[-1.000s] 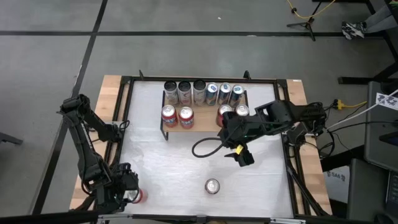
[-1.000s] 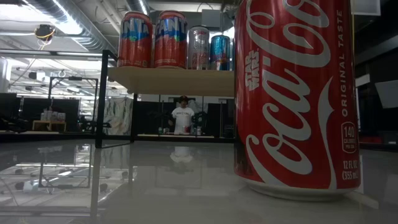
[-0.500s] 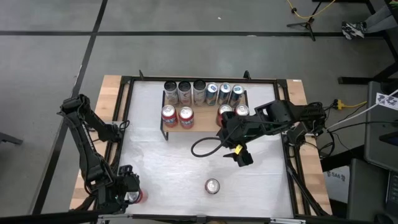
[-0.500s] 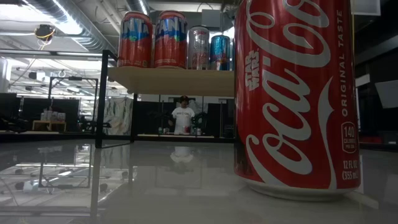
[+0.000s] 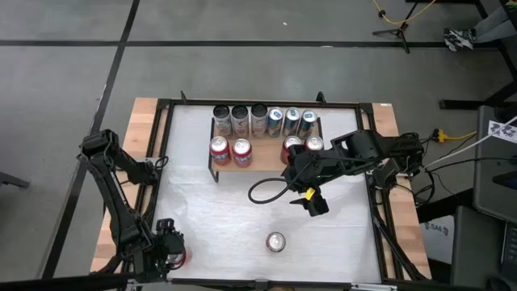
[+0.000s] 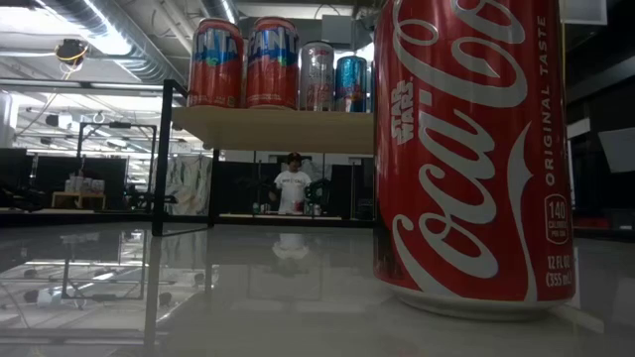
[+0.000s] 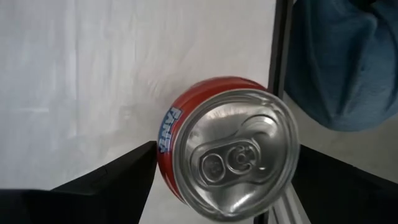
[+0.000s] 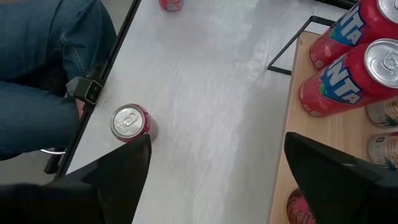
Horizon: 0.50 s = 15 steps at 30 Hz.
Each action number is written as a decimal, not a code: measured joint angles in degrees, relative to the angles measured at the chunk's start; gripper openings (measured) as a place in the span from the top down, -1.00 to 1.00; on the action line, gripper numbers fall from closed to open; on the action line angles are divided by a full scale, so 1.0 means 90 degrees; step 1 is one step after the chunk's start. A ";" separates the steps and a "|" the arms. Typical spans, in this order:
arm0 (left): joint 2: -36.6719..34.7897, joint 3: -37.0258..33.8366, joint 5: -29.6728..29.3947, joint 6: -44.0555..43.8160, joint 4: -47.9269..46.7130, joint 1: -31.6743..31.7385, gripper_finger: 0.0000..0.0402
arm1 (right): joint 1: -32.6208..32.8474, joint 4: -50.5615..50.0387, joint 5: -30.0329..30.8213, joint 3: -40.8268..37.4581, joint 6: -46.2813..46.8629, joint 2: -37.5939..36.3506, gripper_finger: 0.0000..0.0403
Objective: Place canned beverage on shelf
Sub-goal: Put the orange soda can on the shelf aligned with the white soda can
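A red Fanta can [image 7: 227, 155] stands upright at the table's near left corner [image 5: 182, 257]. My left gripper [image 5: 167, 246] is open above it, pointing steeply down. One finger [image 7: 118, 180] stands on each side of the can, and I see no touch. My right gripper [image 5: 311, 202] hangs open above the table's middle [image 8: 217, 140], holding nothing. The shelf [image 5: 262, 155] stands at the far middle with several cans on its wood top [image 6: 278, 129]. A red Coca-Cola can [image 5: 276, 241] stands near the front edge [image 6: 466, 149].
A black frame rail [image 7: 281, 50] runs along the table's edge right beside the Fanta can. A person's blue-jeaned legs [image 8: 43, 68] are beyond the near edge. Bare white table [image 5: 218, 210] lies between the shelf and the front cans.
My left gripper has gone down toward the Fanta can at the near left corner, staying open and keeping its tilt. The cans and my right arm have kept still.
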 joint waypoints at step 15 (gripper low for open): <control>0.0296 0.0000 -0.0124 -0.0495 0.0287 0.0016 -0.69 | -0.0002 0.0000 -0.0002 0.0000 0.0000 0.0000 -0.78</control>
